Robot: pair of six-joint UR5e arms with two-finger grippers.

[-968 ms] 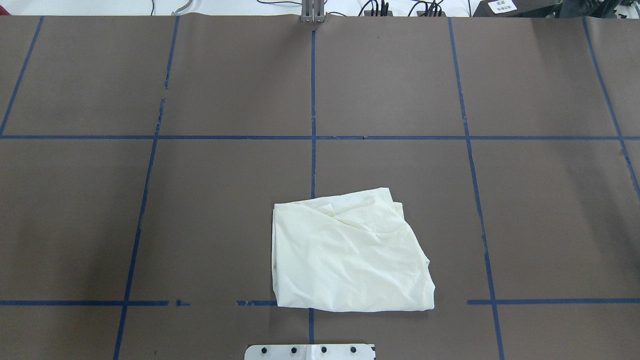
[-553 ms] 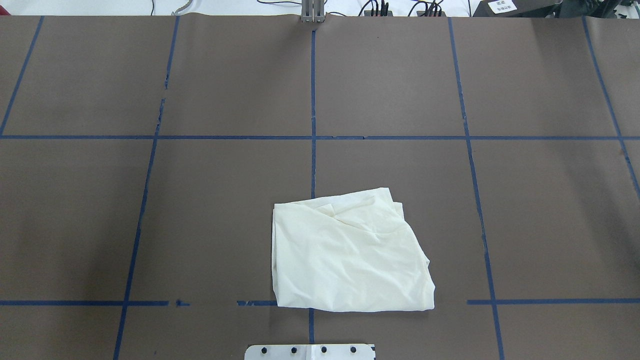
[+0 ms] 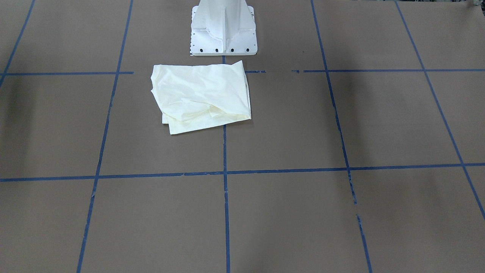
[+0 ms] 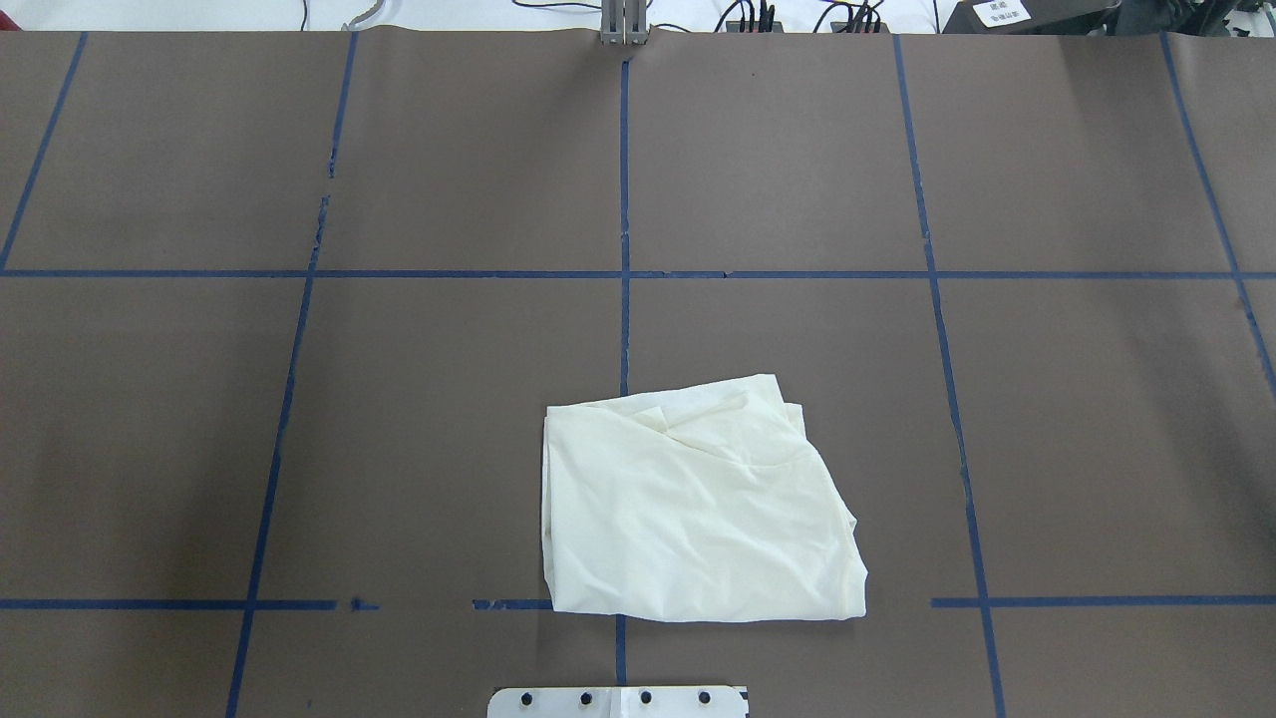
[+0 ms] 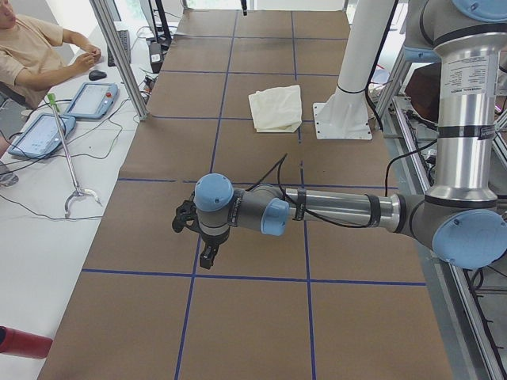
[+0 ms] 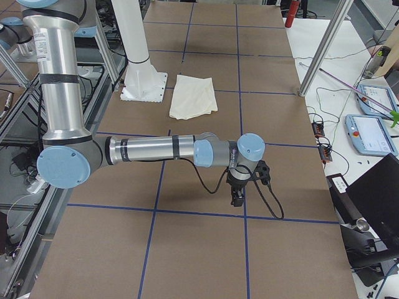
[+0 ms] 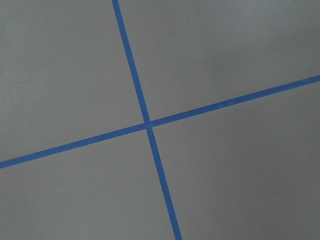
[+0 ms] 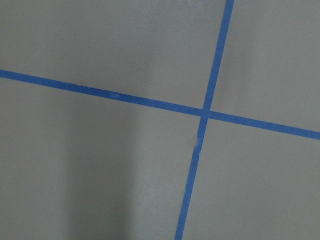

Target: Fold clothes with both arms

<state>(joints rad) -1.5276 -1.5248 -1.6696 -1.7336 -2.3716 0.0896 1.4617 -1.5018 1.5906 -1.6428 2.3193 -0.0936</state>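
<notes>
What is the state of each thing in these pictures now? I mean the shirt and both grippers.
T-shirt: folded into a rough rectangle, plain side up, lying on the table, nothing touching it.
left gripper: pointing down over the table, apart from the T-shirt, holding no cloth; open or shut cannot be told.
right gripper: pointing down over the table, apart from the T-shirt, holding no cloth; open or shut cannot be told.

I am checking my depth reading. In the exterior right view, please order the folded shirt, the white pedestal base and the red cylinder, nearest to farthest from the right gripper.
From the right gripper:
1. folded shirt, upper middle of the view.
2. white pedestal base, just beyond the shirt, toward the robot.
3. red cylinder, at the view's top edge, far end.
</notes>
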